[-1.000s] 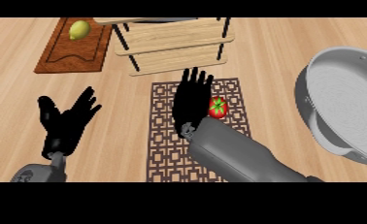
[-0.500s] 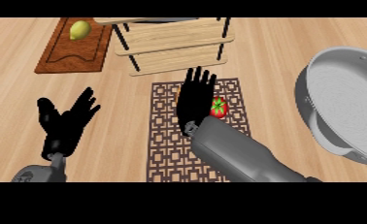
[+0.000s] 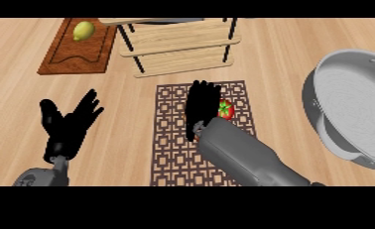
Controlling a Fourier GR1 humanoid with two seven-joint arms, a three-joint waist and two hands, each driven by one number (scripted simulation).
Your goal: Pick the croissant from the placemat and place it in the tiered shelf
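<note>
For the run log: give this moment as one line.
right hand: fingers curling closed over placemat, beside red item | left hand: open, resting | red item: ungrasped

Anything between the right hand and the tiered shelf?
Nothing stands there: the head view shows only placemat and bare counter between the right hand and the tiered shelf.

The right forearm (image 3: 245, 156), at five o'clock, is a thick, smooth grey tube ending in the matte black right hand (image 3: 201, 106). At eight o'clock the black left hand (image 3: 68, 126) has slim fingers and a thumb, on a narrow wrist above the rounded grey left forearm (image 3: 36, 177).
</note>
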